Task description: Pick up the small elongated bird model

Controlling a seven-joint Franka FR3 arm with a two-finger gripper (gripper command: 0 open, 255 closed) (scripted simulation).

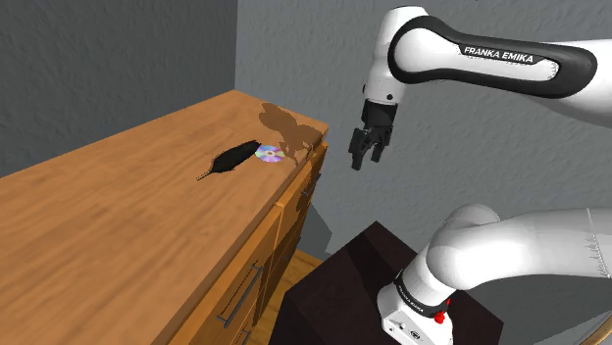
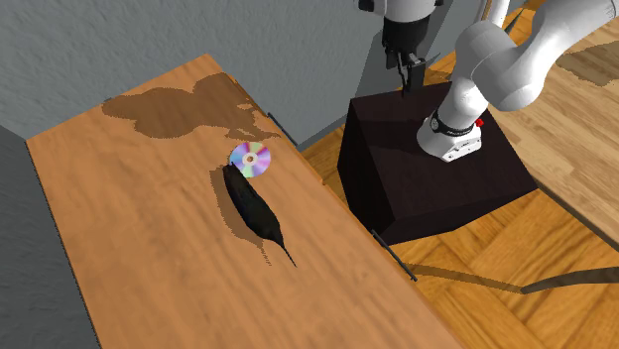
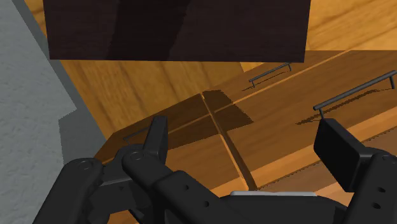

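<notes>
Bird model [image 1: 233, 157] [image 2: 253, 206], black, slim and tapering to a thin point, lies flat on the wooden table [image 1: 118, 225] [image 2: 129, 228], its thick end just beside a shiny disc [image 1: 268, 154] [image 2: 250, 159]. The table's drawers [image 3: 273, 121] are closed, so their contents are hidden. The tool [image 1: 366, 155] [image 3: 245, 130] hangs beyond the table's edge, fingers wide apart and holding nothing.

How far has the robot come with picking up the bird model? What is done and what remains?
Done: nothing yet. The black bird model lies flat on the wooden dresser top, with a shiny disc at one end. In hand: nothing; the gripper hangs open in the air past the dresser's edge, apart from the bird. Left: move over the bird, lower, close on it, lift.
</notes>
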